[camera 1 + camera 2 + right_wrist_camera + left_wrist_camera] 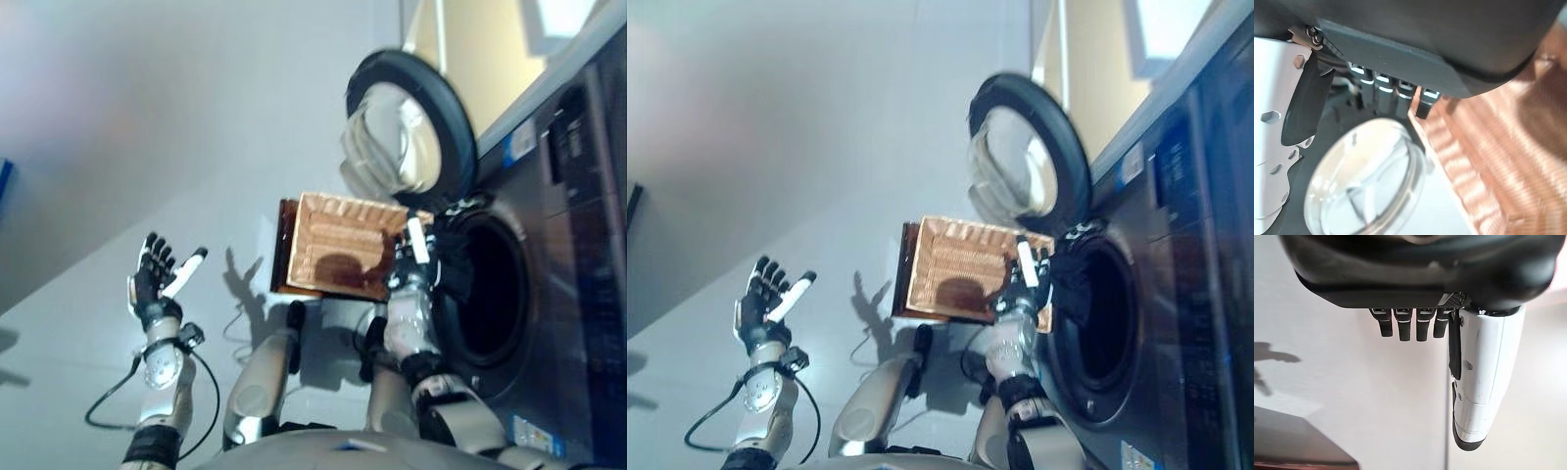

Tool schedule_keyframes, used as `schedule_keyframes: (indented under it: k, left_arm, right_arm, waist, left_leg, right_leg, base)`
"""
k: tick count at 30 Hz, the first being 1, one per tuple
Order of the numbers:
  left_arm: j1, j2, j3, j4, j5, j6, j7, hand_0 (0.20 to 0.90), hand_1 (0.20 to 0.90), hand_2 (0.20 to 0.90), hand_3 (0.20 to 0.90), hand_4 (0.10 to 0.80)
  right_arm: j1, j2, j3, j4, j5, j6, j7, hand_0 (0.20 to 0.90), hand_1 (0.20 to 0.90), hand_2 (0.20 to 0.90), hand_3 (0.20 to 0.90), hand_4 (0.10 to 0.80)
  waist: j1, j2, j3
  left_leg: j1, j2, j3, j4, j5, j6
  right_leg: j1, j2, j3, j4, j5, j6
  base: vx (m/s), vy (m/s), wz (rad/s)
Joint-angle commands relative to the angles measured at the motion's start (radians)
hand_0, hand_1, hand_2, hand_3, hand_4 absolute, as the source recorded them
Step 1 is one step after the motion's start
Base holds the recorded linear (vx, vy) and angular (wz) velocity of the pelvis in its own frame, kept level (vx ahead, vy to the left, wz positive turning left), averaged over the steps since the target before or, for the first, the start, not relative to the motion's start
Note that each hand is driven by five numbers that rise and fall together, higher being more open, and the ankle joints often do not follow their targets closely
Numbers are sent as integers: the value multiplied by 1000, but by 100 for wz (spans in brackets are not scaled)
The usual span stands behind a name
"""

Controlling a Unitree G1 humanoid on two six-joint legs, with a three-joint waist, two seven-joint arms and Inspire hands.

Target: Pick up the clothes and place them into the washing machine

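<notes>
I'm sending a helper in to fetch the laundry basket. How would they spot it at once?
Find the dark front-loading washing machine with its round door swung open. The basket sits on a dark stand right beside the drum opening, next to the robot's right hand. It is the only brown, ribbed, rectangular thing there.

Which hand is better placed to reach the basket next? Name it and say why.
Right. The right hand hangs open over the basket, beside the washing machine and its open door. The left hand is open, well away.
</notes>
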Motion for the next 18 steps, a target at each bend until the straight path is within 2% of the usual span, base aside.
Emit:
schedule_keyframes:
  k: [1, 6, 8, 9, 12, 18]
  left_arm:
    - [25, 44, 13, 23, 86, -15, -20, 900, 900, 900, 900, 800]
    - [46, 31, -4, 231, 163, 27, -72, 900, 900, 900, 900, 800]
    - [51, 28, -4, 263, 171, 30, -78, 900, 900, 900, 900, 800]
    - [56, 17, -3, 356, 200, 47, -92, 900, 900, 900, 900, 800]
    - [54, 8, 1, 480, 239, 68, -104, 900, 900, 900, 900, 800]
    - [43, -7, -7, 632, 306, 94, -133, 900, 900, 900, 900, 800]
  right_arm:
    - [22, -78, -3, -48, -160, 21, 53, 900, 900, 900, 900, 800]
    - [165, -142, -9, -6, -333, 89, 68, 900, 900, 900, 900, 800]
    - [184, -140, -23, 12, -322, 90, 82, 900, 900, 900, 900, 800]
    - [230, -142, -30, 59, -363, 104, 91, 900, 900, 900, 900, 800]
    - [283, -143, -33, 155, -420, 132, 105, 900, 900, 900, 900, 800]
    - [340, -118, -57, 348, -469, 167, 117, 900, 900, 900, 900, 800]
  waist:
    - [0, 18, -73]
    - [-31, -2, -137]
    - [-34, -3, -146]
    - [-41, -7, -174]
    - [-49, -12, -218]
    - [-64, -18, -287]
  left_leg:
    - [12, 25, 10, -53, 37, -70]
    - [82, 33, 27, -93, 37, -71]
    - [95, 34, 29, -96, 35, -71]
    - [123, 38, 36, -105, 30, -72]
    - [164, 44, 47, -132, 30, -76]
    - [220, 46, 52, -170, 33, -82]
  right_leg:
    - [88, -13, -1, -49, -21, -4]
    - [150, 3, 0, -107, -8, 6]
    - [164, 5, 0, -115, -7, 8]
    - [186, 9, 4, -132, -4, 12]
    - [223, 13, 6, -161, 1, 17]
    - [270, 21, 4, -186, -1, 20]
  base:
    - [61, -36, -15]
    - [74, -44, -13]
    - [73, -33, -10]
    - [98, -41, -16]
    - [93, -41, -11]
    - [51, -31, -6]
